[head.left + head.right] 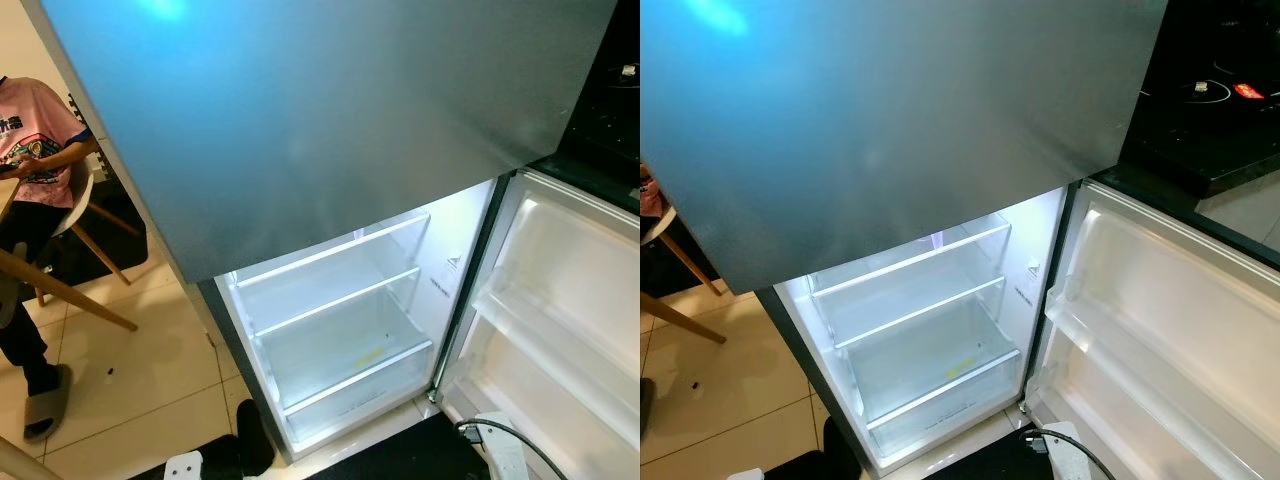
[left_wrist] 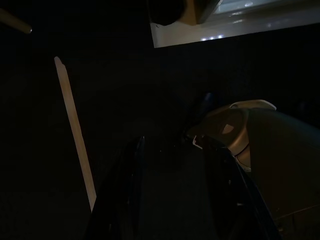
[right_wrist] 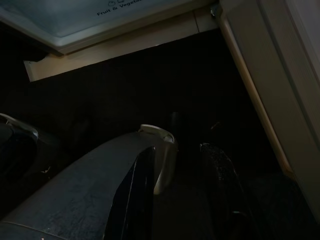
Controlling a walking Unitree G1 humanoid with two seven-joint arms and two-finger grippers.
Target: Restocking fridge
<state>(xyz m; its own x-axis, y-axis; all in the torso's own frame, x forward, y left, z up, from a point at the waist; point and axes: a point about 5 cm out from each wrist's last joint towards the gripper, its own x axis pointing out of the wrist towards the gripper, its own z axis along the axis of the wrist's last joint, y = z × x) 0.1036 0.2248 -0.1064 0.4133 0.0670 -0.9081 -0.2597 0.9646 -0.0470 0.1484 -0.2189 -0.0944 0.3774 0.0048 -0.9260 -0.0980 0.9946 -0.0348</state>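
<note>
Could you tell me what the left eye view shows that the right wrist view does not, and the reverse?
Left eye view: the closed grey upper door, the lit lower compartment with its glass shelves, the open lower door's bins, and a person by a chair on the left.

Right wrist view: the right gripper, its two black fingers apart and holding nothing, and the lettering on the drawer front.

Both: the fridge's bottom drawer and the foot of the open door.
</note>
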